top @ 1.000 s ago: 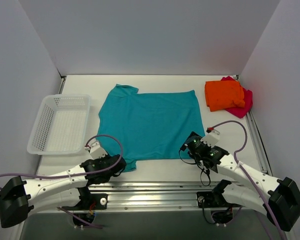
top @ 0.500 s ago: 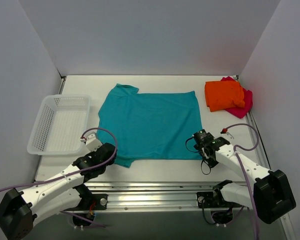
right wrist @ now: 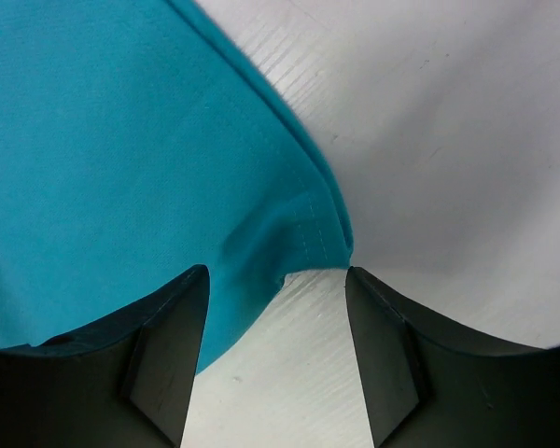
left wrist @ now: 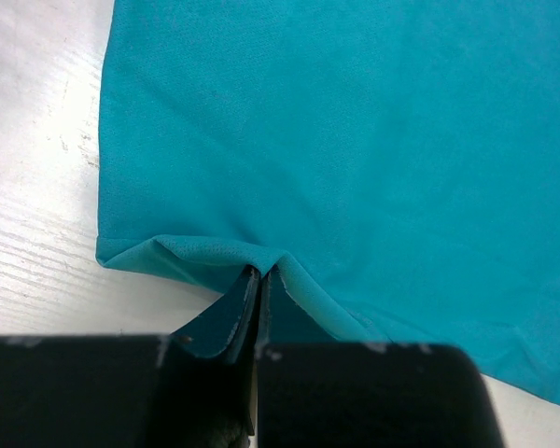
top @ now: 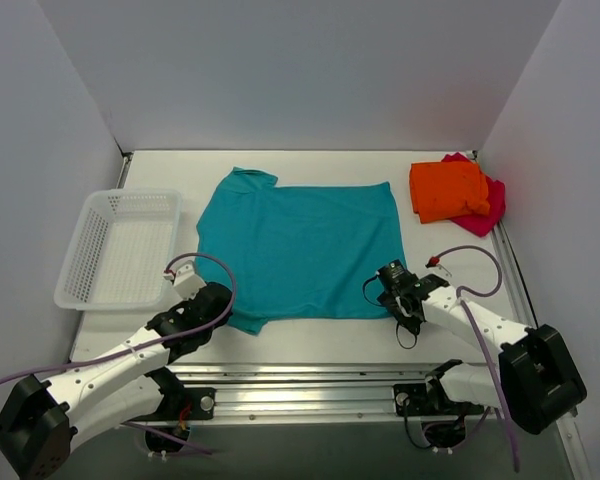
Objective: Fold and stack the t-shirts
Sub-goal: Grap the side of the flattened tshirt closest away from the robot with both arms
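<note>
The teal-blue t-shirt lies spread flat in the middle of the table. My left gripper is shut on its near left hem, and the cloth bunches up over the closed fingertips. My right gripper is open and straddles the shirt's near right corner, with one finger over the cloth and the other over bare table. The folded orange t-shirt lies on the magenta-pink t-shirt at the back right.
A white plastic mesh basket stands at the left side of the table. White walls close in the left, back and right. A metal rail runs along the near edge between the arm bases.
My left gripper moved a little toward the back, still shut on the near hem. My right gripper swung round and moved in over the shirt's near right corner.
</note>
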Robot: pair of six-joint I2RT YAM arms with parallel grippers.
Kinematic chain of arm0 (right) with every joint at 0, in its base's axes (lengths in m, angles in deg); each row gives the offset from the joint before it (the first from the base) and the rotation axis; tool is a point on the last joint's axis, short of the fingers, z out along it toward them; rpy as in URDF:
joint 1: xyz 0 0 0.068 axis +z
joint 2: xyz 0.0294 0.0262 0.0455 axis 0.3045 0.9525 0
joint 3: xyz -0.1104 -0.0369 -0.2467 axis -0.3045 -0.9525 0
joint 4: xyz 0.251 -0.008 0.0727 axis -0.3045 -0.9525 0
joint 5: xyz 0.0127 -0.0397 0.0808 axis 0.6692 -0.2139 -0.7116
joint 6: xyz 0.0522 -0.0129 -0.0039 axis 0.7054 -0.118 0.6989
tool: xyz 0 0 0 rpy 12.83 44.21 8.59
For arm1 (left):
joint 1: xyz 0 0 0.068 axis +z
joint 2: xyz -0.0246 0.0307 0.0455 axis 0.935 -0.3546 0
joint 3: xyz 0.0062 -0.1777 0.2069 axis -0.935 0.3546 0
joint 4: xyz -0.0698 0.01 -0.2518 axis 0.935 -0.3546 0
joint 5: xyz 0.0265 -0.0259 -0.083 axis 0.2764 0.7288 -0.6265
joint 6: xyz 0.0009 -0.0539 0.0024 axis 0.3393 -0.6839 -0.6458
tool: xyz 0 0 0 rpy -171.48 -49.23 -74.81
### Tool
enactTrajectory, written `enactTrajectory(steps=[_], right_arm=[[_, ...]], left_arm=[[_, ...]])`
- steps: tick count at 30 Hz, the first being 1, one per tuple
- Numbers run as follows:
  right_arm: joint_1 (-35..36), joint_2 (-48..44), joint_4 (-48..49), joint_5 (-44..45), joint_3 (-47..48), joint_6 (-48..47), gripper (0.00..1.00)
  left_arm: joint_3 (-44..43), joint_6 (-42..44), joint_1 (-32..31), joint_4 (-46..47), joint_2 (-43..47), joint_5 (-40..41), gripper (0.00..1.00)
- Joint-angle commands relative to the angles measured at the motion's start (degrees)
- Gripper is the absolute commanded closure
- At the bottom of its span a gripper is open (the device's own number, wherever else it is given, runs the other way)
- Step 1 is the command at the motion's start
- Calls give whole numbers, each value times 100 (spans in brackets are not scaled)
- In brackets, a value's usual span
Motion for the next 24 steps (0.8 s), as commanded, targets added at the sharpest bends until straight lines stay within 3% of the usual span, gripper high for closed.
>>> enactTrajectory(steps=[1,7,24], right_arm=[[88,-405,-424,250,-20,248,44],[88,-740,-749,330,-81,292,57],[18,-565,-759,32,-231,196,55]], left_arm=[[37,70,38,178,62,-73,98],[19,53,38,151,70,-74,98],[81,0,38,345,-149,-65,98]])
